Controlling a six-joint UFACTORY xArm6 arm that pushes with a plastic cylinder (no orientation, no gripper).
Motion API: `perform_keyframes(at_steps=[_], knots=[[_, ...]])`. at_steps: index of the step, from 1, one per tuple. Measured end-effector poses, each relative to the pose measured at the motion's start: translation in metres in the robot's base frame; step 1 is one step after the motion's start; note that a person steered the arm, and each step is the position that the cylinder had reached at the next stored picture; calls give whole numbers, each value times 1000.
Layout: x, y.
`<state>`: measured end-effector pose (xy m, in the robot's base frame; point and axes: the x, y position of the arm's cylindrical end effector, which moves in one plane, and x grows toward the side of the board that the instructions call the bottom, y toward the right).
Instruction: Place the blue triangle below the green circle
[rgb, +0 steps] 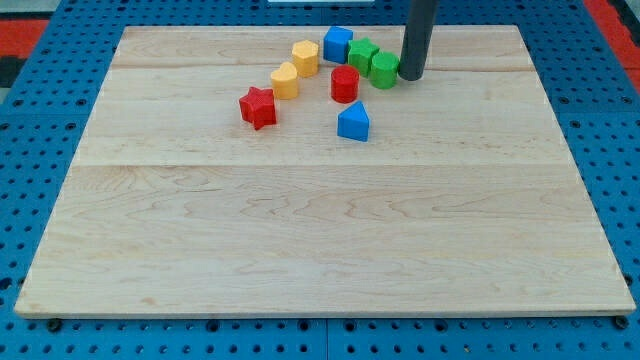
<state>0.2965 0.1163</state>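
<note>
The blue triangle (353, 121) lies on the wooden board, below the red cylinder (345, 84). The green circle (384, 70) sits near the view's top, up and to the right of the triangle, touching a second green block (361, 54). My tip (412, 76) rests on the board just right of the green circle, touching or almost touching it. The rod rises out of the view's top.
A blue cube (337, 43) sits left of the green blocks. Two yellow blocks (305, 56) (285, 80) and a red star (258, 107) trail down to the left. The board's (300, 250) edges meet a blue pegboard surround.
</note>
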Motion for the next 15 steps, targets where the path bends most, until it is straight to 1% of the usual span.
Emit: perform_keyframes(at_steps=[1,2,4,5,6,8,9,11,12,15], knots=[[22,0],[80,-4],[138,-61],[134,-80],[125,-86],[93,-87],[85,-90],[74,-127],[74,-121],[74,-69]])
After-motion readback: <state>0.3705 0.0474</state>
